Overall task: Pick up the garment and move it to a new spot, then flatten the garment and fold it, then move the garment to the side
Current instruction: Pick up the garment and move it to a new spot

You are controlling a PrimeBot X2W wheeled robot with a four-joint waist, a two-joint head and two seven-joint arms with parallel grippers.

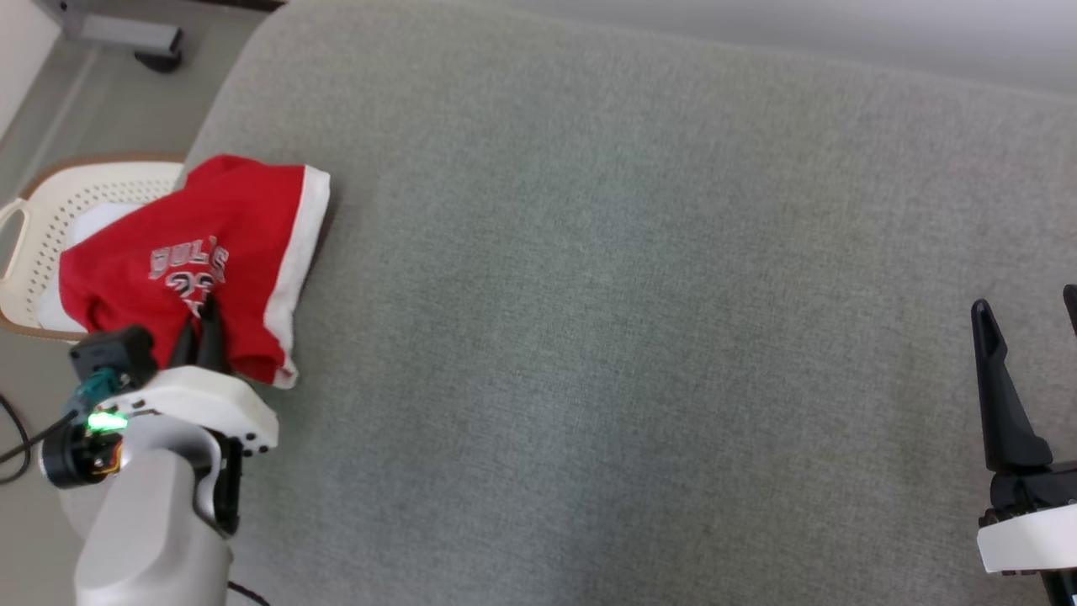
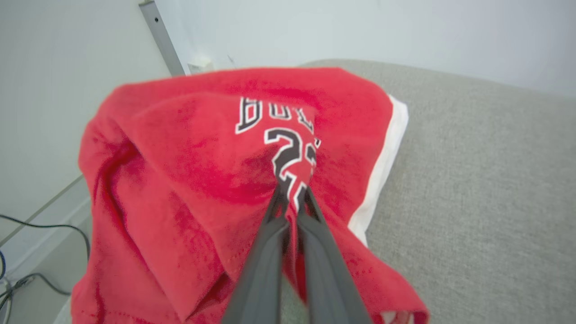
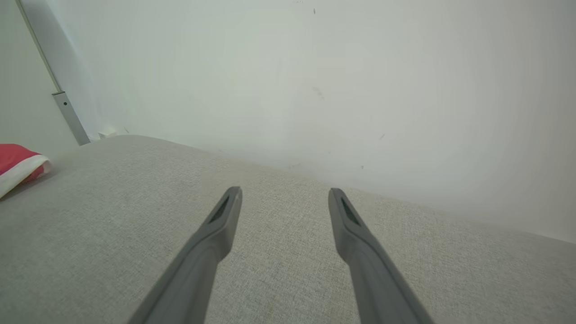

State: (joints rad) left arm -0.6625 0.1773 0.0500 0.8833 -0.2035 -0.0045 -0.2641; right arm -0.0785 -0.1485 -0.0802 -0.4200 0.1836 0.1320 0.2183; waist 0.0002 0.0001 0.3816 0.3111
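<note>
Evidently the left gripper [image 2: 292,194] is pinching the red garment [image 1: 227,227], fingers closed tight on the fabric at the printed number, so the cloth is bunching and hanging partly over the left edge of the grey upholstered surface [image 1: 631,337], above the cream basket [image 1: 42,210]. Meanwhile the right gripper [image 1: 1028,313] is hovering well apart at the right, fingers spread and holding nothing, and the broad bare stretch between is probably offering ample room for laying the garment flat.

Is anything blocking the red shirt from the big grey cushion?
Nothing visible does. The left gripper has its jaws shut on the red shirt at the grey cushion's left edge, with bare fabric beyond.
</note>
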